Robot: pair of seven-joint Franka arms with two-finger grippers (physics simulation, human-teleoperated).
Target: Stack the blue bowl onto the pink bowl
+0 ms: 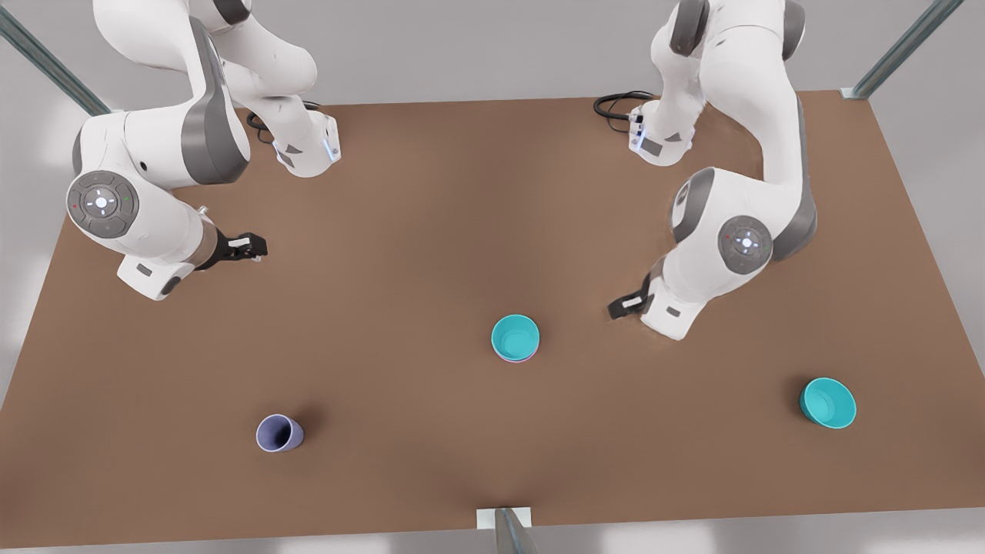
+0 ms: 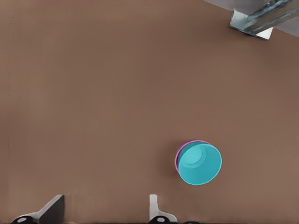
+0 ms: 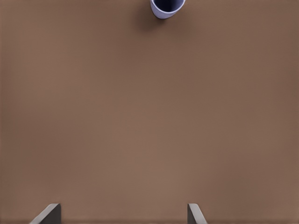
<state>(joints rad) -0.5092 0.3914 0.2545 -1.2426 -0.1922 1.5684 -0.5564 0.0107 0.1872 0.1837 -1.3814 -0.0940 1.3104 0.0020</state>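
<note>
In the front view the blue bowl (image 1: 515, 335) is sitting nested in the pink bowl (image 1: 517, 358), whose rim is peeking out as a thin line at 6 o'clock; the stack is resting near the middle of the brown surface (image 1: 431, 231), so the task looks done. The left claw (image 1: 625, 305) is hanging at about 2 o'clock from the stack, apart from it and pinching nothing. The right claw (image 1: 252, 246) is waiting far off at 10 o'clock. A second teal bowl (image 1: 828, 402) is standing upright at 4 o'clock, and a lavender cup (image 1: 278, 432) at 8 o'clock; neither is crowding the stack.

In the left wrist view the left claw (image 2: 105, 210) is showing its fingers spread wide over bare surface, with the blue bowl (image 2: 200, 164) just beyond and the pink bowl (image 2: 178, 156) edging out beside it.

In the right wrist view the right claw (image 3: 122, 213) is likewise spread and empty, the lavender cup (image 3: 167, 7) standing well ahead.
</note>
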